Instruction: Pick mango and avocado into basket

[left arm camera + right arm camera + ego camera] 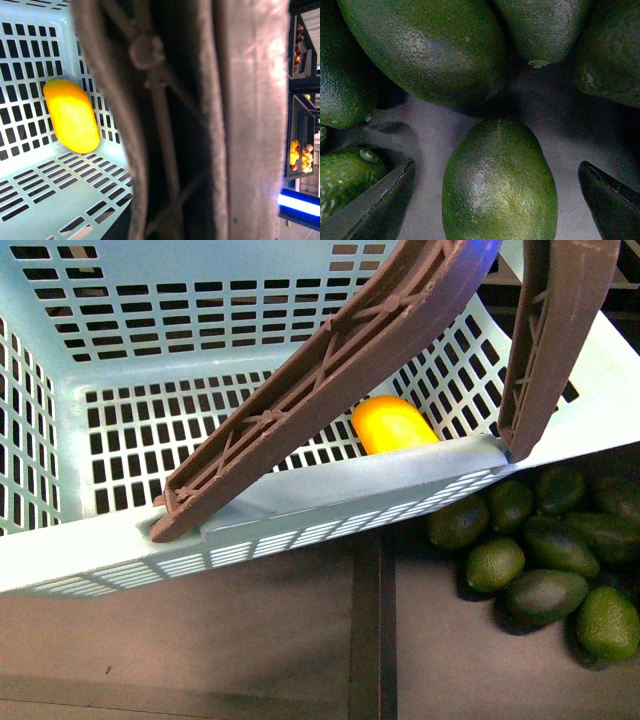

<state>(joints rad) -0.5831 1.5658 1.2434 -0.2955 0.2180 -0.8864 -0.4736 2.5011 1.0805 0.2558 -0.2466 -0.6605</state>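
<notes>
Dark grey worktop (250,640) shows under the near wall of the light teal basket (60,570) and bears a heap of avocados (545,550). Smooth and yellow-orange, the mango (393,425) lies on the basket's slotted floor against that wall. Only the right wrist view shows one dark green, pebbly avocado (500,200) between the fingers of the released right pincer (496,169); the left pincer shows nowhere.
</notes>
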